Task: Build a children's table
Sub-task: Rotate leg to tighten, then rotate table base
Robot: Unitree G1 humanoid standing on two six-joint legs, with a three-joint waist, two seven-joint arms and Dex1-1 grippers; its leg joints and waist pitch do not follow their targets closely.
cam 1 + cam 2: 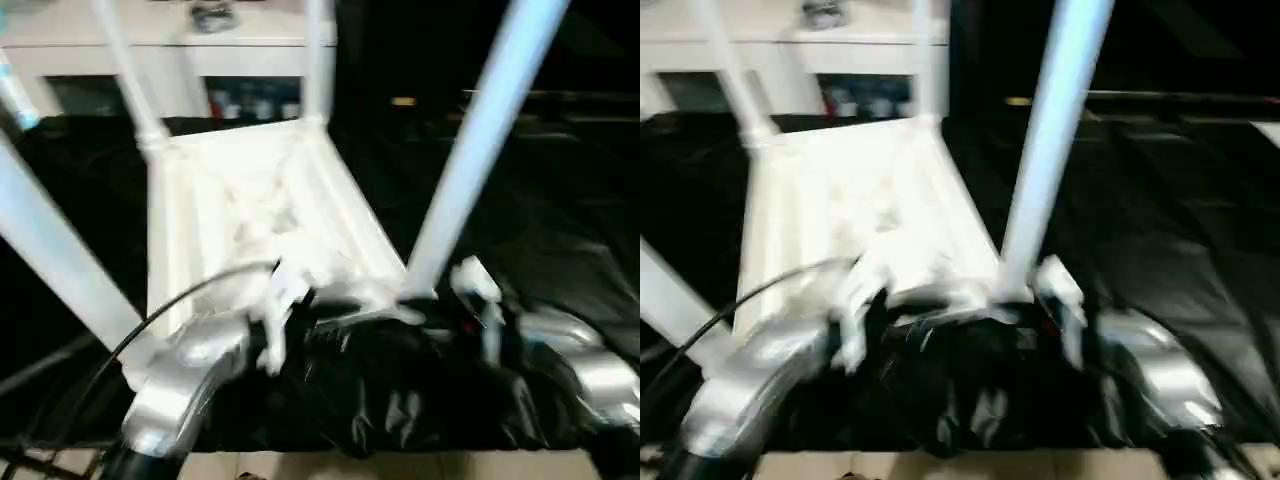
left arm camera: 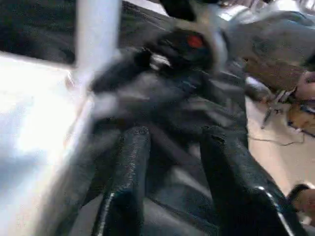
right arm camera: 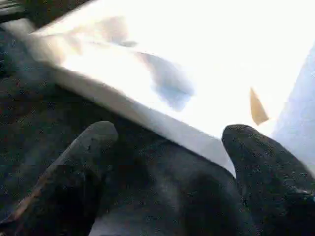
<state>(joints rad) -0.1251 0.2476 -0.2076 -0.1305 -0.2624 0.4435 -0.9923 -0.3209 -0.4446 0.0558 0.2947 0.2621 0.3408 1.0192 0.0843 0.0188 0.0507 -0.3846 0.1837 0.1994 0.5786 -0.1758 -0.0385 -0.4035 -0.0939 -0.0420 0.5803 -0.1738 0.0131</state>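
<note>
Item: small white plastic children's table (image 1: 255,215), upside down on black-draped surface (image 1: 560,220), four tapered legs upright. Judged light, stiff, smooth; best held by a leg base or the rim. Left gripper (image 2: 172,196) spread, empty. Right gripper (image 3: 165,157) spread beside the near edge, empty.

A black cloth (image 1: 560,250) covers the work surface — the upturned children's table (image 1: 260,220) rests on it.
</note>
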